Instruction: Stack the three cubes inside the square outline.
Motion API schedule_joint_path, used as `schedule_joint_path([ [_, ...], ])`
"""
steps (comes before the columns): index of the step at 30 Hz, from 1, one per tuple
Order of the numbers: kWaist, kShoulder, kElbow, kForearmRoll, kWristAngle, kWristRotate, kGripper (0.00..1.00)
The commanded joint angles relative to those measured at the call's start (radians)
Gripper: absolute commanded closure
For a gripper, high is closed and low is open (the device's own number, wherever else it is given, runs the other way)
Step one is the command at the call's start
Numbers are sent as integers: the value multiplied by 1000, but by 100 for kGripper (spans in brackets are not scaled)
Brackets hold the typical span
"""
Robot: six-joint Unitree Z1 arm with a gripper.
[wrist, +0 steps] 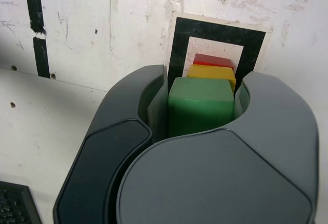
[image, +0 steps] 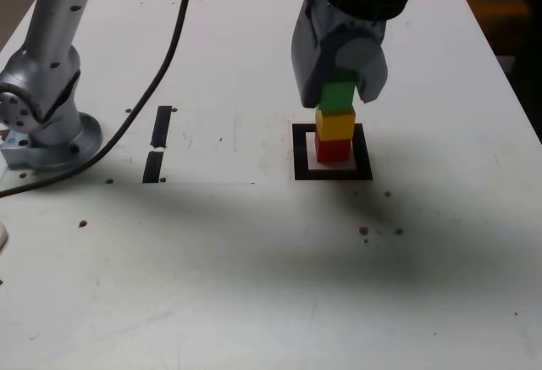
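Three cubes stand as one stack inside the square outline (image: 301, 148), a black tape frame with a white centre. The red cube (image: 333, 150) is at the bottom, the yellow cube (image: 335, 123) rests on it, and the green cube (image: 339, 96) is on top. My gripper (image: 340, 91) comes down from above and is shut on the green cube, one grey jaw on each side. In the wrist view the green cube (wrist: 200, 103) fills the gap of the gripper (wrist: 201, 108). Below it show edges of the yellow cube (wrist: 211, 72), the red cube (wrist: 213, 60) and the outline (wrist: 177, 44).
The arm's silver base (image: 47, 129) is bolted at the exterior view's left, with a black cable (image: 172, 48) running past it. Two short black tape strips (image: 161, 126) lie between the base and the stack. The table's edge runs along the exterior view's right.
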Motion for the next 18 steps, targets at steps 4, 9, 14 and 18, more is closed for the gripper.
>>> schedule_joint_path([
  [4, 1, 5, 4, -11, -14, -2, 74],
  [9, 1, 5, 3, -13, -12, -2, 71],
  [14, 1, 5, 6, -13, -14, -2, 64],
  [18, 1, 7, 8, -13, -19, 0, 51],
])
